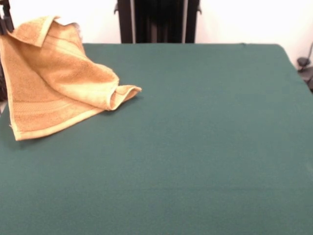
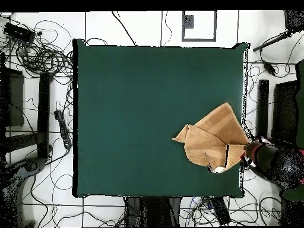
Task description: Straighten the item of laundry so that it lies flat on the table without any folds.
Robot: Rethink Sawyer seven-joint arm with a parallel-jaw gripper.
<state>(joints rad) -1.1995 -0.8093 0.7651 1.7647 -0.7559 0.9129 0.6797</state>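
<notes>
1. The overhead view alone shows the red and black arm [image 2: 270,157] beside the counter's [image 2: 142,107] edge; the front view shows only a dark part at its left edge.
2. The jaws are closed on the towel.
3. The golden-orange terry towel [image 1: 54,83] sits crumpled and partly lifted at that counter edge, one corner folded over, with flat woven bands showing.
4. The counter's cover is dark green and felt-like.

Bright, even light; the backdrop behind the table [image 1: 195,147] is blown out white, shadows faint.
</notes>
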